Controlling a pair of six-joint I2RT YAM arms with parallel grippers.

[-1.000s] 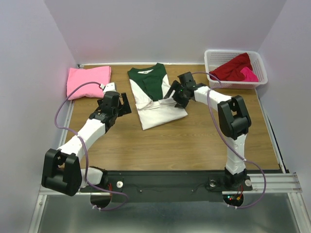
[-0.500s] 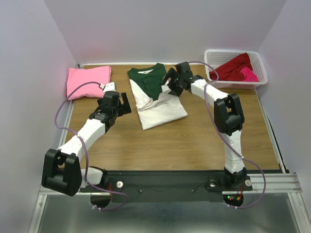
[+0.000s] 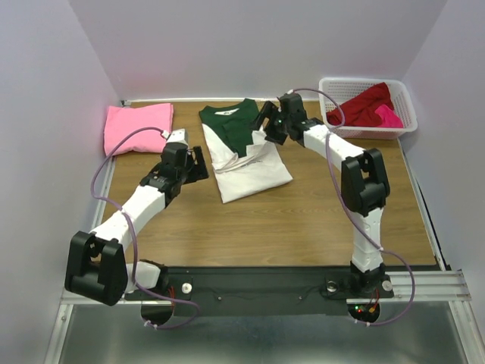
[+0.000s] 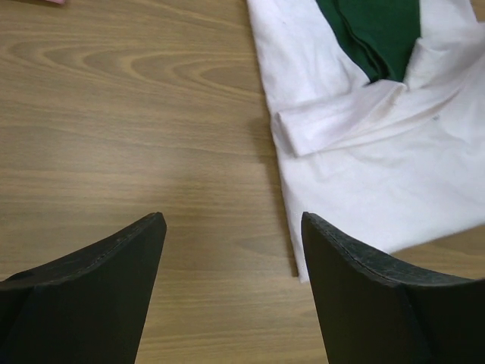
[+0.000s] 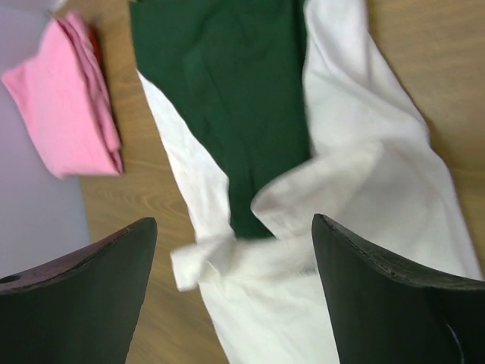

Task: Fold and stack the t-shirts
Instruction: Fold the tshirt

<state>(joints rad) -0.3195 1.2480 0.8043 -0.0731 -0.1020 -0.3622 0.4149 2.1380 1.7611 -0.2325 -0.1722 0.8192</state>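
Lying folded at the counter's (image 3: 303, 220) far centre in the top view, the white-and-green t-shirt (image 3: 248, 168) appears right of the spread, empty left gripper (image 4: 231, 227) in its wrist view and beneath the spread right gripper (image 5: 233, 227) in that arm's view.

The table (image 3: 303, 220) was surfaced in smooth wood-grain board with a dull sheen. The white and green t-shirt (image 3: 254, 171) was made of soft, matt cloth, lightly creased, and the pink t-shirt (image 3: 136, 129) was of the same kind of cloth. The basket (image 3: 379, 132) was formed of white plastic lattice. The fingers (image 4: 91, 296) of the left gripper (image 4: 231, 224) were finished in matt black, with slightly grainy edges.
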